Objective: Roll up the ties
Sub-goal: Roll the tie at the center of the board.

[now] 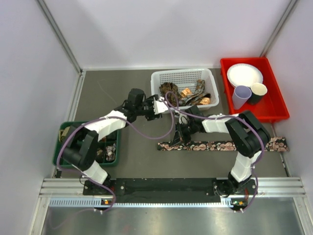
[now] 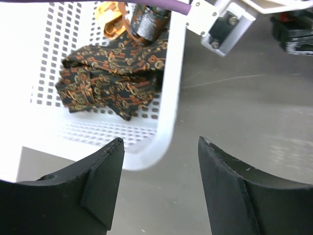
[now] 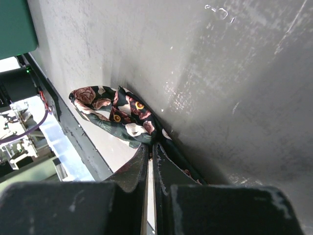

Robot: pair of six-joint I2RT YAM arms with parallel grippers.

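Right tool (image 3: 150, 152): jaws pressed together with almost no gap, pinching the edge of the pink-floral tie (image 3: 117, 115). Just ahead of the tips the tie's end is turned over on itself in one loose fold, resting on the bench (image 3: 234, 73). It is not a tight coil yet. In the top view the rest of this tie trails out behind the tool as a flat, straight strip along the bench.

Judged step: the first turn of the roll on this tie. Most of its length is unrolled.

Next move, as judged: carry the pinched fold over and along the strip, keeping its edges square to the tie so the coil does not cone. The fabric looks limp and slippery, so the fold may spring open if the pinch is let go early.

Left tool (image 2: 160, 147): jaws wide apart, holding nothing. It hovers over the near corner of the white basket (image 2: 171, 73). Beyond its tips, inside the basket, a brown-and-orange tie (image 2: 110, 73) lies in a loose bundle, unrolled. More patterned fabric sits further in, partly cut off. This tool is well clear of the roll and gives it no support.

Far off, a green bin (image 1: 58, 147) sits by the left arm's elbow. Its contents are too small to identify.
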